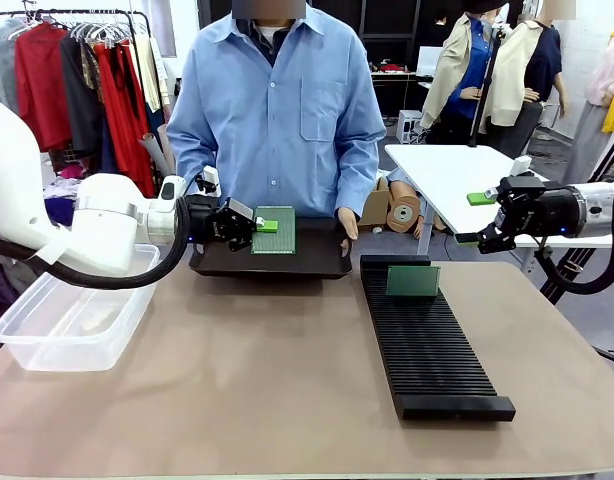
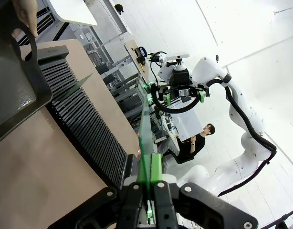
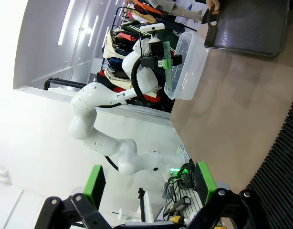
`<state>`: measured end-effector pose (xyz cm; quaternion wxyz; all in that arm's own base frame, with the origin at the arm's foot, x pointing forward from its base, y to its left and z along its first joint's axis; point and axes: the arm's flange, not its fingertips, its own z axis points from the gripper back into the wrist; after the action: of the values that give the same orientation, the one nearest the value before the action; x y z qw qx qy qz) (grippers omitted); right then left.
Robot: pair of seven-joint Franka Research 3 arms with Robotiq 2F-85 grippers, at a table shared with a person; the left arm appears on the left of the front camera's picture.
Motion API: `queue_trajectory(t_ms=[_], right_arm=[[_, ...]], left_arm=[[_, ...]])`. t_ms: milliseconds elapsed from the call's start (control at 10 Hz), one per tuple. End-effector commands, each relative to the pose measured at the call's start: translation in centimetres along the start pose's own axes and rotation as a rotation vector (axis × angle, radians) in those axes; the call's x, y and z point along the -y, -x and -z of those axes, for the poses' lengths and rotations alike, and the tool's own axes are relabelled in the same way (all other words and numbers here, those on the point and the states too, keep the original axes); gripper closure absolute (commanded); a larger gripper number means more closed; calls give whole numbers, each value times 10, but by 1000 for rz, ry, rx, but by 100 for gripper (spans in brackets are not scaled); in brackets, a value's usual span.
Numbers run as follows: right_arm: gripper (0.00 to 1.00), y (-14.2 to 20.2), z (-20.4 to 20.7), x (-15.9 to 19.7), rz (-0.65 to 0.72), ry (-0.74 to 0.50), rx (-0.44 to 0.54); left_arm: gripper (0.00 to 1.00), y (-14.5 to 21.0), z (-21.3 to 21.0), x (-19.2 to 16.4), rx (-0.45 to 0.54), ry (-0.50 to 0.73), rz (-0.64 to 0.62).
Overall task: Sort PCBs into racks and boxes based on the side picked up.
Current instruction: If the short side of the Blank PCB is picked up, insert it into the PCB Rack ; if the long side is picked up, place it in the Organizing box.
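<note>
Left claw (image 2: 147,188) pinches PCB (image 2: 145,133) edge.

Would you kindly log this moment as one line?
left end effector: shut on PCB | right end effector: open | rack: one board

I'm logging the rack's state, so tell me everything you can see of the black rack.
The rack is long, narrow and black, looks plastic, with many parallel slots across it. It lies flat on the brown table, running from beside the tray toward the robot. One PCB stands upright in a slot near its far end. No gripper or hand touches it.
</note>
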<state>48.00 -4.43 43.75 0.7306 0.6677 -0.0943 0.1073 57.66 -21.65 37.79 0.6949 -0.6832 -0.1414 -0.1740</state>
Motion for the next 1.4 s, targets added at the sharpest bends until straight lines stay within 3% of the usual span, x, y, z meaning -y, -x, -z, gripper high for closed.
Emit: queue_trajectory(t_ms=[0,1200,1300], right_arm=[[0,-1,1,-2,-4,-8,11],[0,-1,1,-2,-4,-8,11],[0,-1,1,-2,-4,-8,11]], left_arm=[[100,-1,0,1,7,6,1],[100,0,0,0,0,0,0],[100,-4,-10,13,-34,0,-25]])
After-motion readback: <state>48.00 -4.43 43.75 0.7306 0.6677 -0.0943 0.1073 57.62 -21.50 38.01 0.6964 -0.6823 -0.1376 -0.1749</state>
